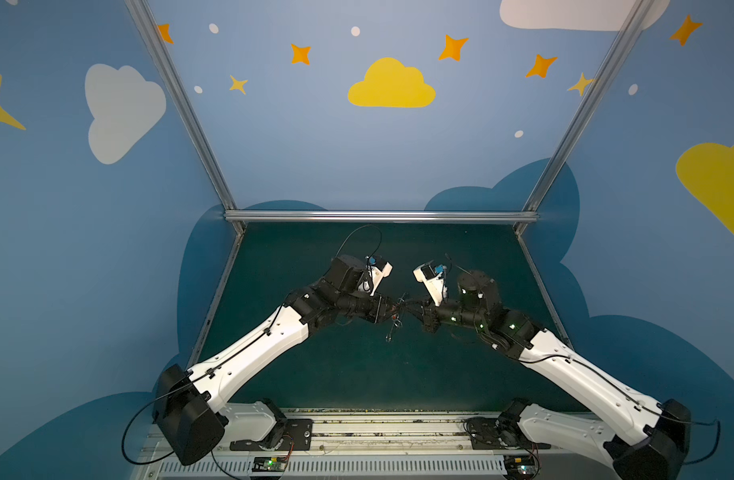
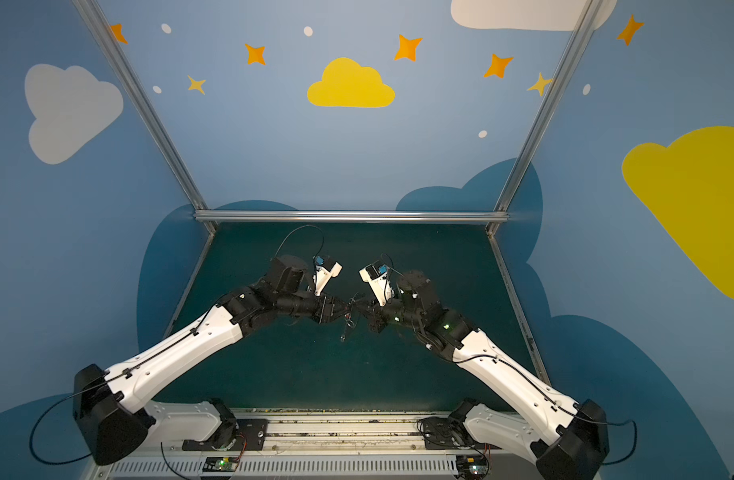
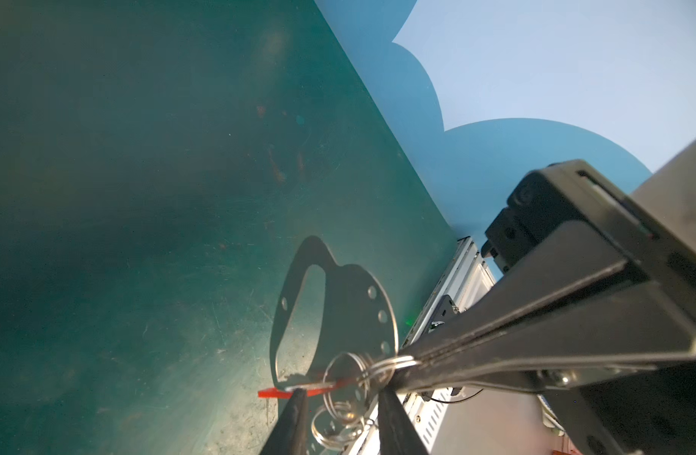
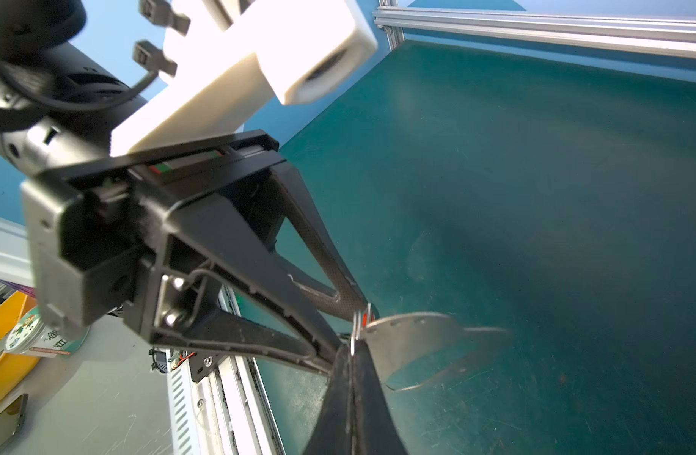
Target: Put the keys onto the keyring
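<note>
Both arms meet above the middle of the green mat (image 1: 357,374). My right gripper (image 4: 354,346) is shut on a thin silver keyring (image 3: 393,362) and holds it in the air. The flat grey holed plate (image 3: 350,307) hangs from it, along with more wire rings (image 3: 330,429). My left gripper (image 3: 340,390) faces it with its fingers a little apart. The keys, a silver key (image 3: 310,385) on a red-orange tag (image 3: 269,392), lie edge-on across one fingertip, reaching into a ring (image 3: 325,374). Whether the fingers pinch them does not show. In both top views the cluster (image 1: 394,320) dangles between the grippers.
An aluminium frame (image 1: 377,216) borders the mat at the back and sides. A white slotted rail (image 1: 336,432) carrying the arm bases runs along the front edge. Yellow tape rolls (image 4: 3,354) lie off the mat, seen in the right wrist view.
</note>
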You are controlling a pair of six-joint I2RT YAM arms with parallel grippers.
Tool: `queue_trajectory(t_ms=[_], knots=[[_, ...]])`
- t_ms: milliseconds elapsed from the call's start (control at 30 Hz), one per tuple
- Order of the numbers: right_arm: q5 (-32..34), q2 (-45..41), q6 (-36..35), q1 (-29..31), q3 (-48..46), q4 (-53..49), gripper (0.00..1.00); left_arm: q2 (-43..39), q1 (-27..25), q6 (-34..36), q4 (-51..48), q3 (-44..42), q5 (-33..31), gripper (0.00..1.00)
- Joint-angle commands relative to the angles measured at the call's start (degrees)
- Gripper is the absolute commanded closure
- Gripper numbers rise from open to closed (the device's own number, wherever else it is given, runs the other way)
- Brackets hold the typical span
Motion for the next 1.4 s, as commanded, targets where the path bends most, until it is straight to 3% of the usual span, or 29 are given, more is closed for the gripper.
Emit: queue_trajectory(t_ms=[0,200,333,767,867,1100,1200,1367], knots=[[-0.9,-1.5,0.7,-0.2,-0.7,2.2,1.00,-1.0,-0.1,0.4,1.0,1.1,1.7,0.76],[-0.7,-1.9,0.7,-0.2,-1.0,2.3,1.00,-1.6,-0.1,0.7,-0.1,1.1,1.4,0.91],[-0.6,-2.0,0.7,-0.6,-1.3,2.4,1.00,-1.9,-0.1,1.7,-2.9,2.0,0.7,0.96],[-0.1,-1.4,1.0,-2.5,-2.8,2.3,1.00,-1.6,-0.1,3.0,-7.5,4.7,-1.1,0.96],[1.2,-1.8,1.4,-3.4,-3.6,2.3,1.00,0.0,0.0,4.7,-12.6,7.9,-3.4,0.96],[0.8,-2.4,1.4,-5.4,-4.2,2.8,1.00,6.6,0.4,9.1,-23.7,17.4,-2.4,0.96],[0.7,-3.1,2.0,-6.4,-4.8,2.5,0.73,9.1,2.0,8.0,-27.1,20.3,-1.7,0.96],[-0.8,-5.7,2.7,-9.0,-6.5,2.7,0.60,13.2,4.8,4.7,-30.9,25.1,0.4,0.96]])
